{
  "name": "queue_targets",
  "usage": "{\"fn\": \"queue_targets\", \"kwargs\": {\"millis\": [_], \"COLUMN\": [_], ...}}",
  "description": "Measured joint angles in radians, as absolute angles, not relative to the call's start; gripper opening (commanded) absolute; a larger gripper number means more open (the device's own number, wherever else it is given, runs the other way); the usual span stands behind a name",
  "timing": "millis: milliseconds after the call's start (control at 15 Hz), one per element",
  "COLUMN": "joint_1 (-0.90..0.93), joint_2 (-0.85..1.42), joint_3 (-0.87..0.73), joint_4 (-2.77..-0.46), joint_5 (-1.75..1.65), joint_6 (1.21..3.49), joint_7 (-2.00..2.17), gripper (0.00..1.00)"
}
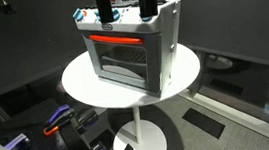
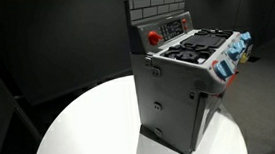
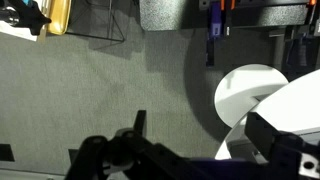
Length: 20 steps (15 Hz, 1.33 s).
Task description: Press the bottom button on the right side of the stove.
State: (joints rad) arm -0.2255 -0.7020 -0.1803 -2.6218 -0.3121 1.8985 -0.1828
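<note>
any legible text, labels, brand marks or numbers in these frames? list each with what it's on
No text can be read in any view.
stove, control panel on its back wall: dark marks, too small to read.
stove, coloured patches along the front edge: blurred, no letters or numbers legible.
Wrist view: no writing visible.

Round white pedestal table point(image 1: 76, 79), grey carpeted floor point(image 3: 100, 95).

Dim room around a brightly lit white table point(image 2: 82, 132) (mild glare), wrist-view foreground perhaps blurred.
</note>
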Motion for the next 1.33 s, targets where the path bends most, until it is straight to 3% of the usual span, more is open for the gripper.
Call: {"fn": "queue_targets", "kwargs": {"millis": [467, 1333], "joint_1": [-0.224, -0.105], "joint_2": [-0.701, -0.559], "joint_3": [-0.180, -0.085], "joint_4": [-2.622, -2.541], "joint_5": [-0.312, -0.207], "joint_6": [1.918, 2.281], "joint_7": [-0.171, -0.033], "gripper": [1.00, 1.00]}}
